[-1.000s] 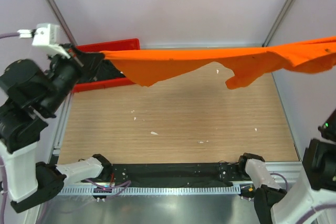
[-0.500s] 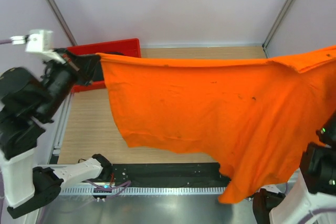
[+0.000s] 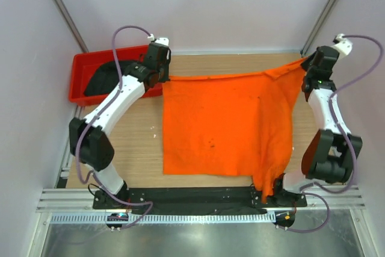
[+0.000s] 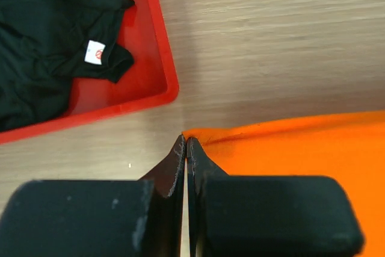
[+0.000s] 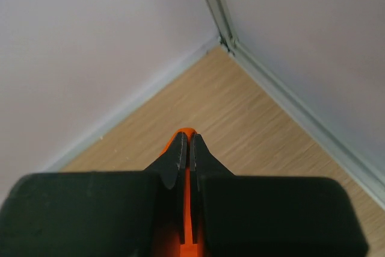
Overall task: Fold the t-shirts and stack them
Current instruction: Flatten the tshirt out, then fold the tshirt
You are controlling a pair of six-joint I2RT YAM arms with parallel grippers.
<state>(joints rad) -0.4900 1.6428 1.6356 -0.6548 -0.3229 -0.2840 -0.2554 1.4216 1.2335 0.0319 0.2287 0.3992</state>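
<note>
While it's stretched L-R, orange tee (image 3: pixel 225 124) drapes nearward.

a robotics lab test cell. plain pale walls (image 3: pixel 198 10) on metal frame posts (image 3: pixel 61 7) box in a wood-grain surface (image 3: pixel 135 148). a left arm (image 3: pixel 117 97) and right arm (image 3: pixel 328 108) are bolted to an aluminium rail (image 3: pixel 198 218).

Two t-shirts (image 3: pixel 225 124), one bin (image 3: pixel 80 73), two arms (image 3: pixel 120 97)

bright, even light is falling from above; shadows on the table (image 3: pixel 132 142) are showing only faintly, and the near fingers (image 4: pixel 168 176) are looking slightly blurred.
</note>
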